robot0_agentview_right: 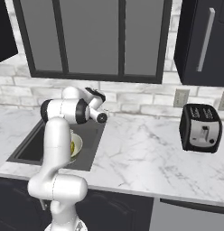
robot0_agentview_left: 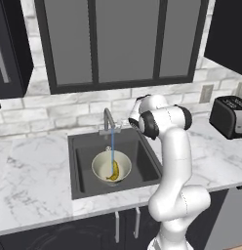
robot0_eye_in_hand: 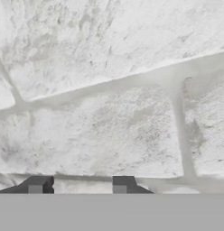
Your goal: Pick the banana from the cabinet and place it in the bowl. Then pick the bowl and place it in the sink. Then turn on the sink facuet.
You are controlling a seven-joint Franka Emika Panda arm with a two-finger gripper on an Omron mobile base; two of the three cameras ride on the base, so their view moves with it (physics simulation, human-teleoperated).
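Running water streams from sink faucet [robot0_agentview_left: 109, 122] into bowl [robot0_agentview_left: 100, 164] | banana [robot0_agentview_left: 114, 170] lies in bowl, inside black sink [robot0_agentview_left: 83, 161] | gripper [robot0_eye_in_hand: 79, 184] fingertips apart, empty, facing pale brick wall [robot0_eye_in_hand: 109, 90].

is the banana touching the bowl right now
Touching. The left base view shows the banana lying on the cream inside of the bowl, which sits in the sink, with no gap under it.
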